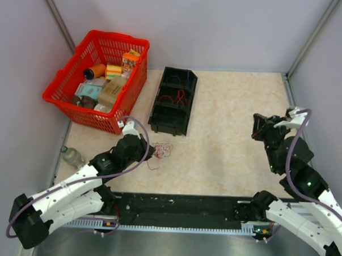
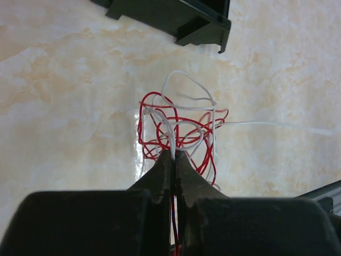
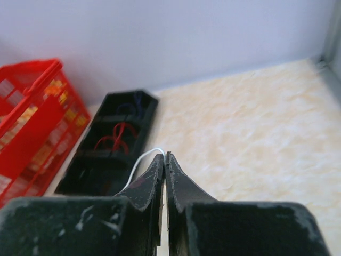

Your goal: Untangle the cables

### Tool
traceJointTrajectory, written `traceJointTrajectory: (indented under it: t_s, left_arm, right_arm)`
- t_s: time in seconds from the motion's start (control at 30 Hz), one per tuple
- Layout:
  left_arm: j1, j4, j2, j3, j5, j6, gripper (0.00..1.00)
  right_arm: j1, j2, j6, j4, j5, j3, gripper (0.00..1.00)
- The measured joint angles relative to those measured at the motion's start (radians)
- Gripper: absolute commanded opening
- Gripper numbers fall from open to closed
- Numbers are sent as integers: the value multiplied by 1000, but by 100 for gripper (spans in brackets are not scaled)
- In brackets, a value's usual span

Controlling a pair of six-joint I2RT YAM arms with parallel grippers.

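A tangle of red and white cables (image 1: 163, 150) lies on the beige table, just in front of the black organiser tray (image 1: 173, 100). In the left wrist view the tangle (image 2: 181, 128) sits right at my fingertips. My left gripper (image 2: 175, 153) is shut on red and white strands at its near edge; it also shows in the top view (image 1: 153, 152). A single white wire (image 2: 277, 126) runs off to the right. My right gripper (image 3: 165, 156) is shut on the end of a white wire (image 3: 139, 160), held up at the right side (image 1: 255, 130).
The black tray holds a red cable (image 3: 114, 137) in its middle compartment and a dark blue one (image 1: 184, 78) in the far one. A red basket (image 1: 64, 98) of groceries stands at the back left. A small bottle (image 1: 73, 156) lies by the left wall.
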Motion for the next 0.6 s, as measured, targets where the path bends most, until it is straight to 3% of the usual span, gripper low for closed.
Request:
traceJointTrajectory:
  t_s: [0.33,0.6]
  left_arm:
    - [9,-76,-59,-45,-61,-14,0]
    - [13,-118,-105,-58,-114,-13,0]
  right_arm:
    - [0,12,-319,53,364,279,0]
    - [0,-6,-620,227,486,408,0]
